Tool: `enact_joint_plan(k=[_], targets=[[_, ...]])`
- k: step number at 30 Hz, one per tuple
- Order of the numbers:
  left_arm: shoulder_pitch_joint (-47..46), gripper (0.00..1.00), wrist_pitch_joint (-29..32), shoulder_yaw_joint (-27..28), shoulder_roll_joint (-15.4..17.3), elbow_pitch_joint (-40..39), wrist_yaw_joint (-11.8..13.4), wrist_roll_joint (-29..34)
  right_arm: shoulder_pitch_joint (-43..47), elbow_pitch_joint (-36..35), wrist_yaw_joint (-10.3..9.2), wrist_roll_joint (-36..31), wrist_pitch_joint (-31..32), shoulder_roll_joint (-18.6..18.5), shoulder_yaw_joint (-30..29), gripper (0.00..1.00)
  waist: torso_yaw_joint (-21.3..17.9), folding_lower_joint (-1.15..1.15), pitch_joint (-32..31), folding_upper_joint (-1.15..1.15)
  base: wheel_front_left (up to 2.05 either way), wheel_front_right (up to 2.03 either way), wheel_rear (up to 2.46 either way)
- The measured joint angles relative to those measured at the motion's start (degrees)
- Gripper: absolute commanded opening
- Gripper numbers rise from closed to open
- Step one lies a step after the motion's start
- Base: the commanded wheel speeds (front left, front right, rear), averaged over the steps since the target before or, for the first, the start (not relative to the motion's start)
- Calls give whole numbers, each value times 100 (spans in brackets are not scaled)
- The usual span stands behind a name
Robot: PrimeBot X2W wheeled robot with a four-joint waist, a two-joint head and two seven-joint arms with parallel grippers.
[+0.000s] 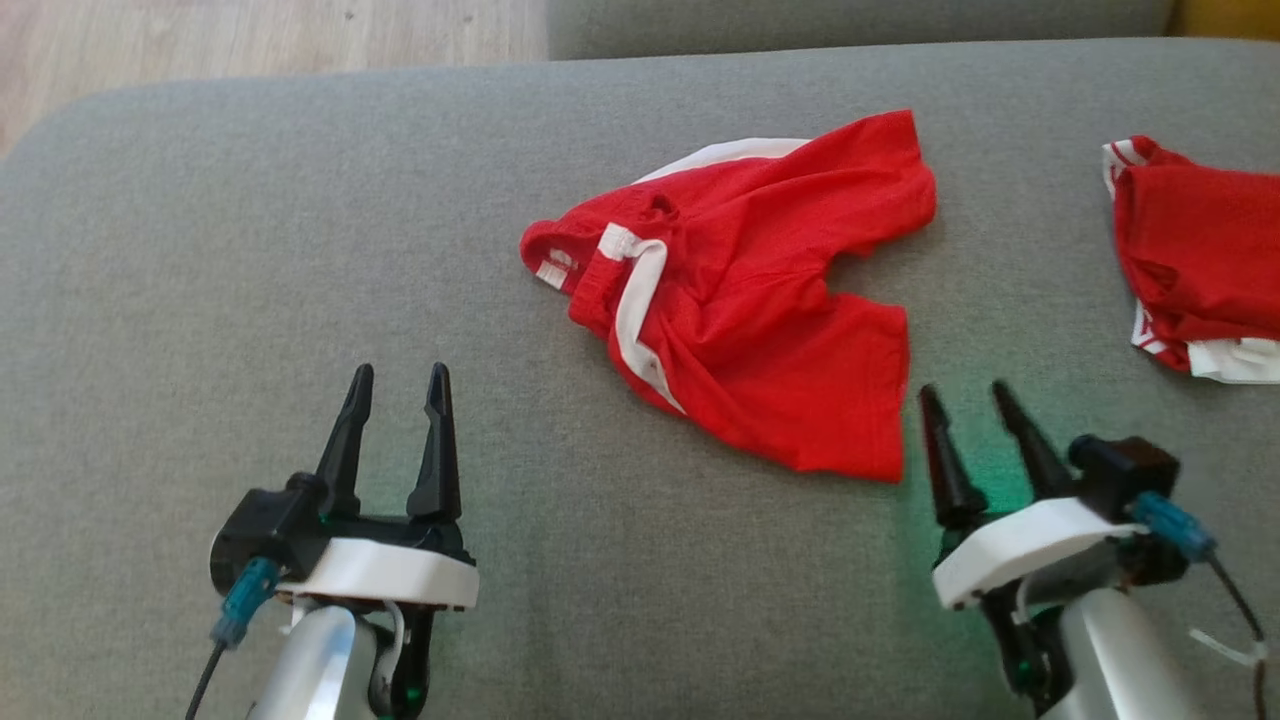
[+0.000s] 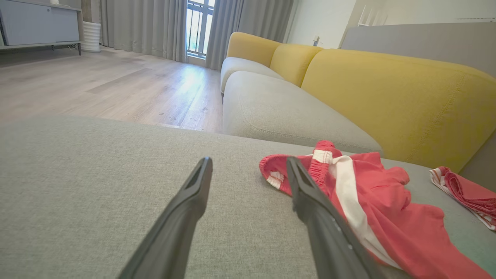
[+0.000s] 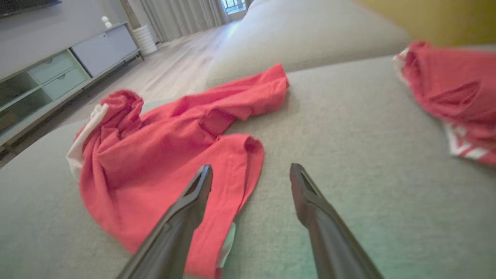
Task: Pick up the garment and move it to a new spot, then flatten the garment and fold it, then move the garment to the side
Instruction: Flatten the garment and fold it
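A pair of red shorts [image 1: 760,310] with white side stripes lies crumpled on the grey cushion [image 1: 250,250], waistband toward the left, legs spread to the right. In the left wrist view the shorts [image 2: 379,209] sit just right of my fingers; in the right wrist view the shorts [image 3: 170,155] lie ahead and to the left. My left gripper [image 1: 398,385] is open over bare cushion, left of and nearer than the shorts. My right gripper [image 1: 965,398] is open, empty, just right of the nearer leg hem.
A second red and white garment [image 1: 1195,260] lies at the cushion's right edge. Wooden floor [image 1: 250,40] shows beyond the cushion's far left corner. A yellow sofa back [image 2: 387,93] and a pale seat cushion [image 2: 279,108] stand further off, with a cabinet [image 3: 77,58] across the room.
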Motion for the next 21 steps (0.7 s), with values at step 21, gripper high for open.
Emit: enact_joint_plan(k=[21], targets=[[-146,100,0,-102,-37,125,-44,51,-13,464,0,846,778,22,891,100,230,0,139,0,0,0,0]])
